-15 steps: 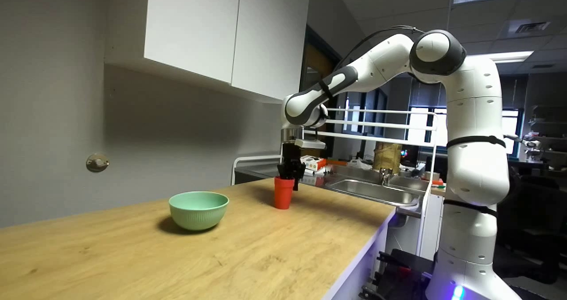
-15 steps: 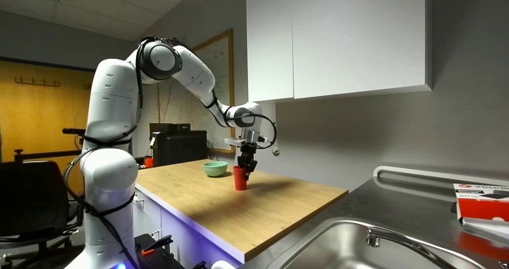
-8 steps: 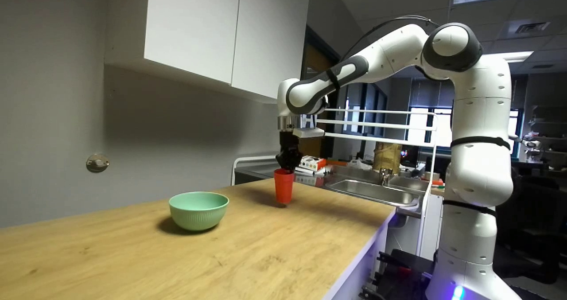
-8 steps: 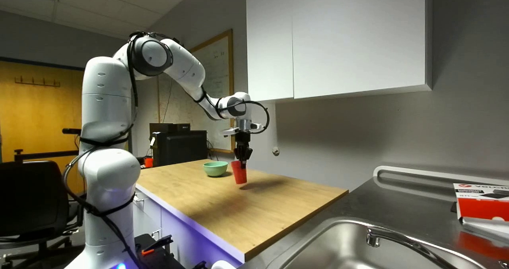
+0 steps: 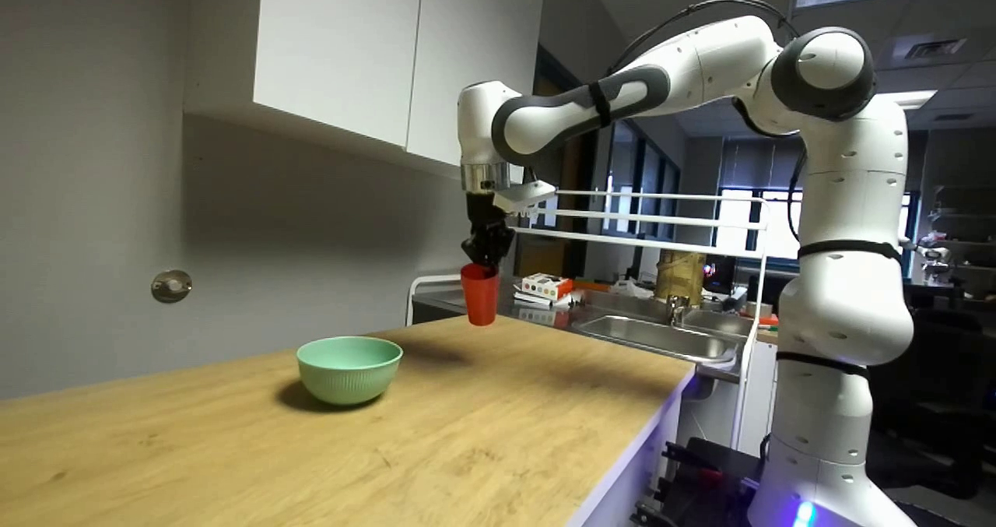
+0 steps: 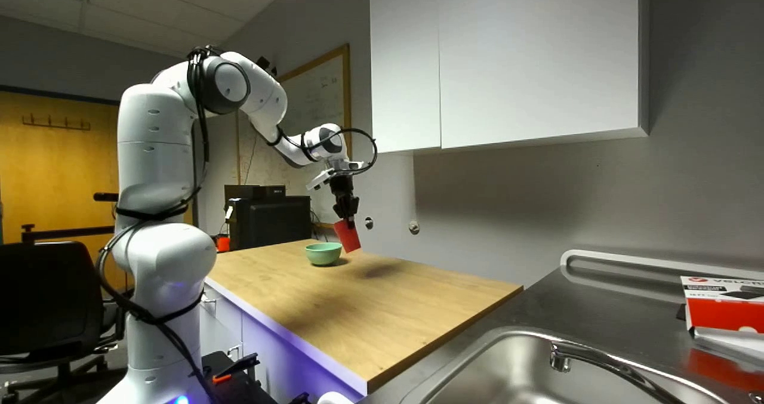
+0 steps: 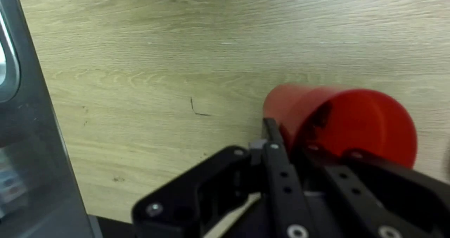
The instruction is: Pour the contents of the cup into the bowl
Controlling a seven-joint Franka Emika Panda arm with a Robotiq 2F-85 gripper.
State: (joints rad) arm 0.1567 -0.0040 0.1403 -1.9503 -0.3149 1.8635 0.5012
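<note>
Since the earlier frames the cup (image 5: 480, 295) has come up off the wooden worktop (image 5: 498, 449) and, in both exterior views, drifted higher and further left, tipping more. The bowl (image 5: 348, 382), left of and below the centre in both, has stayed put. I take this to mean the lift is done and the carry is under way, with the pour yet to start; the mouth probably has to come over the bowl before any steeper tilt, or a spill is likely.

The gripper (image 7: 290, 137) pinches the cup's wall: in the wrist view one of its fingers (image 7: 279, 160) presses from outside while the other reaches in past the rim. The cup is plain red and slightly tapered, hanging near mid-frame, clear of the worktop and to the right of the bowl. In an exterior view the cup (image 6: 347, 237) leans, mouth toward the upper left. Seen from the wrist, its inside is mostly plain red with a dark patch by the finger; whether it holds anything I cannot tell
</note>
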